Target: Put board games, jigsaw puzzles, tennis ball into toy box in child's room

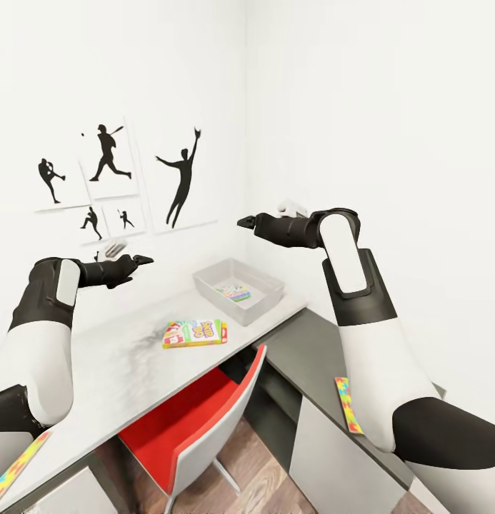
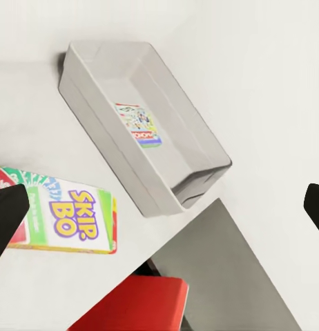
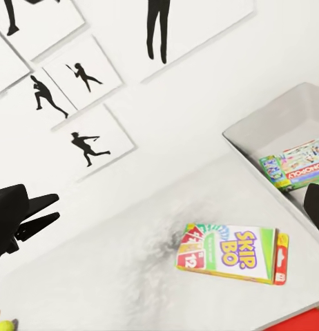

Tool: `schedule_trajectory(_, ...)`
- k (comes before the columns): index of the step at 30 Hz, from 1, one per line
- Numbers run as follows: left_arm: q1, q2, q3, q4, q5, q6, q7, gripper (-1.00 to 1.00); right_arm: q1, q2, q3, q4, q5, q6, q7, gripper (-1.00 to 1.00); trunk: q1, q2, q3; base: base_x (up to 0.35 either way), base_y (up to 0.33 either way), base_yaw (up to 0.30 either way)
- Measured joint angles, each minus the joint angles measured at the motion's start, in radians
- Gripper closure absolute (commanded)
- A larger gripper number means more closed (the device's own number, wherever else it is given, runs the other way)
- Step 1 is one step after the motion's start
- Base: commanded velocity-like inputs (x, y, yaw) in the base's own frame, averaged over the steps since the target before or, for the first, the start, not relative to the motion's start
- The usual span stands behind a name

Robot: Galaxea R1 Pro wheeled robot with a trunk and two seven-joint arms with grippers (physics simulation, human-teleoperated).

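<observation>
Head view over the L-shaped table [image 1: 126, 357]. A Skip-Bo game box [image 1: 195, 333] lies flat on the light grey top, near centre; at its 1 o'clock, a short way apart, stands the toy box [image 1: 238, 287], a shallow pale grey bin with sloping walls and a printed game box [image 1: 234, 292] already flat on its floor. One jigsaw puzzle [image 1: 348, 404] lies on the dark grey corner section at 4 o'clock, partly hidden behind the right arm; the other jigsaw puzzle [image 1: 17, 467] sits at the table's near edge at 8 o'clock. A sliver of yellow-green at the right wrist view's edge may be the tennis ball [image 3: 2, 324]; too little shows to be sure.

The left gripper [image 1: 136, 261] and right gripper [image 1: 248, 223] both hover above the table, well clear of everything; in each wrist view the fingers stand apart and empty.

Handling, as judged: the Skip-Bo box is probably light, stiff cardboard with a glossy, rather slippery face; lying flat, it likely offers purchase only across its short edges. The puzzles look thin and possibly floppy, hardest to lift off a smooth top. A red chair [image 1: 197, 421] stands tucked beneath the table.
</observation>
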Motion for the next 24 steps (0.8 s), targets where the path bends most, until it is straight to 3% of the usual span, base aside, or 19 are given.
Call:
schedule_trajectory(15, 0.0, 0.0, -0.001, 0.0, 0.0, 0.0, 0.0, -1.0, 0.001, 0.0, 0.0, 0.0, 0.0, 0.0, 0.0, -1.0, 0.0, 0.0, 0.025, -0.024, 0.0, 0.0)
schedule_trajectory(24, 0.0, 0.0, -0.002, 0.0, 0.0, -0.001, 0.0, -1.0, 0.001, 0.0, 0.0, 0.0, 0.0, 0.0, 0.0, -1.0, 0.001, -0.001, 0.038, -0.209, 0.0, 0.0)
